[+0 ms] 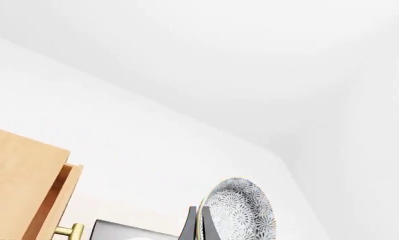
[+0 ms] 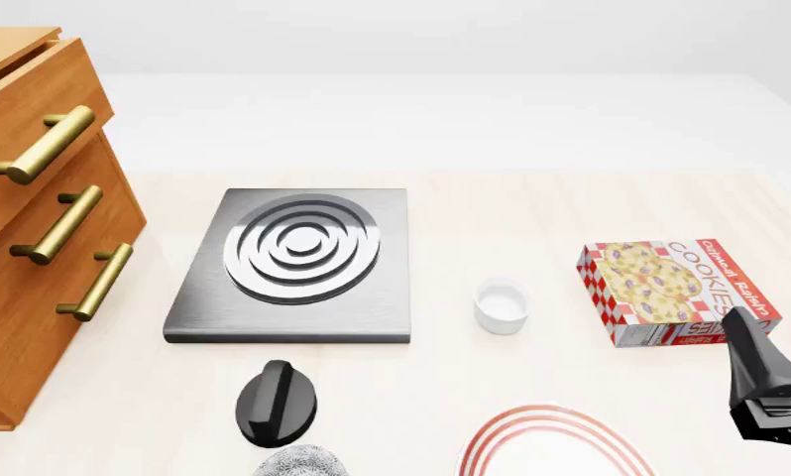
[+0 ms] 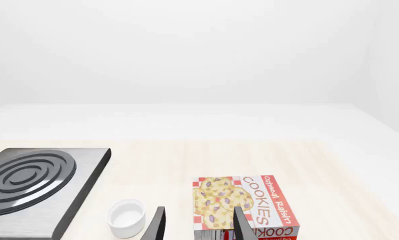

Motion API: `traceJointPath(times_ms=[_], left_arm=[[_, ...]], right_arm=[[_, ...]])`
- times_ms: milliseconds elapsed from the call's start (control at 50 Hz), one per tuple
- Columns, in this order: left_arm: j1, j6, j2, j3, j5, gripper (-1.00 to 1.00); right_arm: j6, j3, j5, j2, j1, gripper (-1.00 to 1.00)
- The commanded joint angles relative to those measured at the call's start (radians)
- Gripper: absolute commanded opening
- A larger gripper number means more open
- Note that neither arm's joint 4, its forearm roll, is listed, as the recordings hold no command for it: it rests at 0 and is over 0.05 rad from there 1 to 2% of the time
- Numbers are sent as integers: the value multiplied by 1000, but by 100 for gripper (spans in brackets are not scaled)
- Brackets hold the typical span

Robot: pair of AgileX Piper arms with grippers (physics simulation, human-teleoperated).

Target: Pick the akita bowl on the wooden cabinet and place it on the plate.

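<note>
Glossy black left gripper (image 2: 278, 402) and right gripper (image 3: 198, 225), tapered jaws.

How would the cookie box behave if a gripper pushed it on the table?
The cookie box lies flat on its broad face, so it would likely slide rather than tip. It looks like thin cardboard, so it is probably light and may dent if squeezed hard.

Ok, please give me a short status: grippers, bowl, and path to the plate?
Left gripper shut on akita bowl, lifted, bowl tilted on edge. Right gripper open, empty, near cookie box. Plate bare where visible.
</note>
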Motion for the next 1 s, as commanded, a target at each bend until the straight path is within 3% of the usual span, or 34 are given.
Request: traceJointPath(times_ms=[20,540,1000], left_arm=[[-76,8,-7,50,-29,-100],[-235,-12,-2,164,-97,-100],[-312,-12,21,241,-151,-100]], right_arm=[[0,0,0,0,0,100],[0,0,0,0,0,100],[0,0,0,0,0,100]])
